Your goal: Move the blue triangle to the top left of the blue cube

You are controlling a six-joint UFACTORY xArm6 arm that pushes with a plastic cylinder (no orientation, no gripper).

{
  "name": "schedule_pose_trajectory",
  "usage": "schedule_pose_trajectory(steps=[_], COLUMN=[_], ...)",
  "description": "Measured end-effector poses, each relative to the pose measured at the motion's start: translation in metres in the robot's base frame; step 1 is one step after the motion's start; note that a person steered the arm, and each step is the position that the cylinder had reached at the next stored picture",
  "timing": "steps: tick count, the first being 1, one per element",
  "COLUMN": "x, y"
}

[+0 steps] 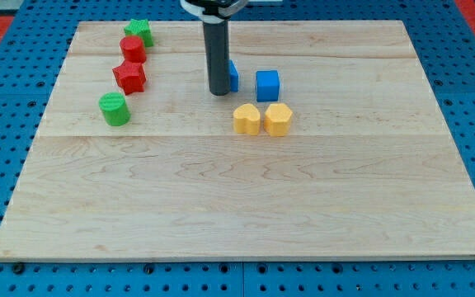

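Note:
The blue cube [267, 85] sits on the wooden board [246, 198] right of centre near the view's top. The blue triangle [233, 75] lies just left of the cube, mostly hidden behind my dark rod; only its right edge shows. My tip [219, 91] rests on the board touching or right beside the triangle's left side, at its lower left. A narrow gap separates the triangle from the cube.
Two yellow blocks, a heart-like one [246, 119] and a hexagon-like one [278, 119], sit side by side just below the cube. At the view's upper left stand a green star [138, 32], a red cylinder [133, 49], a red star [129, 77] and a green cylinder [115, 108].

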State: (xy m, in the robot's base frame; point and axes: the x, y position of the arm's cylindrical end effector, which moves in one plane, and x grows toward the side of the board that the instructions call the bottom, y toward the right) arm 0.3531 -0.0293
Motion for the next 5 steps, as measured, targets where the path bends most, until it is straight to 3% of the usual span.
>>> schedule_pose_trajectory(steps=[1,2,3,5], x=[-0.008,-0.025,-0.017,-0.059], y=[-0.058,-0.011,0.023,-0.012])
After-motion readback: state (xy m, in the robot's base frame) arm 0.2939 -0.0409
